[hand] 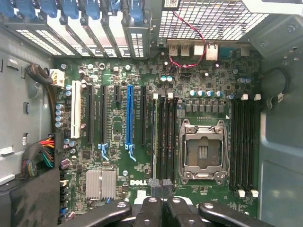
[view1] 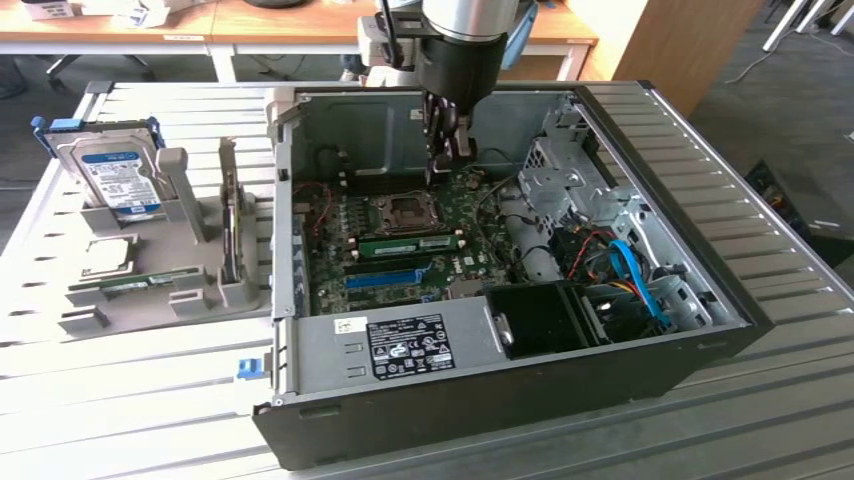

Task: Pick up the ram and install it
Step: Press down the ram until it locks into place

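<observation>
The open Dell computer case [view1: 534,400] lay on its side on the slatted table [view1: 120,390]. The arm [view1: 467,40] reached straight down into it, wrist vertical above the motherboard [hand: 208,80]. The gripper [view1: 450,150] had its fingers pressed together, with nothing visible between them. The ram [view1: 407,243] sat in a slot beside the CPU socket [view1: 404,210], apart from the fingertips.
</observation>
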`<state>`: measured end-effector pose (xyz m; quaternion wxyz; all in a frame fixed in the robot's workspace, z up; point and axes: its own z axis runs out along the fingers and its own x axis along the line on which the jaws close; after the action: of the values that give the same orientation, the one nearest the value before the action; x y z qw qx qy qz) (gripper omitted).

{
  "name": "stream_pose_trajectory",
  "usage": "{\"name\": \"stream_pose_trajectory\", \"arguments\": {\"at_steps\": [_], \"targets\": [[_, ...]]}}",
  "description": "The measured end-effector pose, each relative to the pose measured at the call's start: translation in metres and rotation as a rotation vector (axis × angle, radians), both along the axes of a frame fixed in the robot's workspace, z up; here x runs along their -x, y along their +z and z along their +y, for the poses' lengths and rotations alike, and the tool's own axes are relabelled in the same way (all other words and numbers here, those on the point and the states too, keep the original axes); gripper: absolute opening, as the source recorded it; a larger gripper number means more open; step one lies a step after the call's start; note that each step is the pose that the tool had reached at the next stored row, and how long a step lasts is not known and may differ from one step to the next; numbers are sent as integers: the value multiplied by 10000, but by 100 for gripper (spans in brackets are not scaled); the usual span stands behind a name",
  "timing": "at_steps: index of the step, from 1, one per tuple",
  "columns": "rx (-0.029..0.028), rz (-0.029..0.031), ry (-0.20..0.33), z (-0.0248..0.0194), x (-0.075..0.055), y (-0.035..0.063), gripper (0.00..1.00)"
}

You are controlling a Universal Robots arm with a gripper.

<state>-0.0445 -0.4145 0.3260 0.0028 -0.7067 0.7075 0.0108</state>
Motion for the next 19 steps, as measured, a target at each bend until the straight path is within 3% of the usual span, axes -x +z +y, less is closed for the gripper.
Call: {"name": "stream_pose_trajectory", "arguments": {"at_steps": [19], "targets": [[1,2,1,0,-415,0,11]]}}
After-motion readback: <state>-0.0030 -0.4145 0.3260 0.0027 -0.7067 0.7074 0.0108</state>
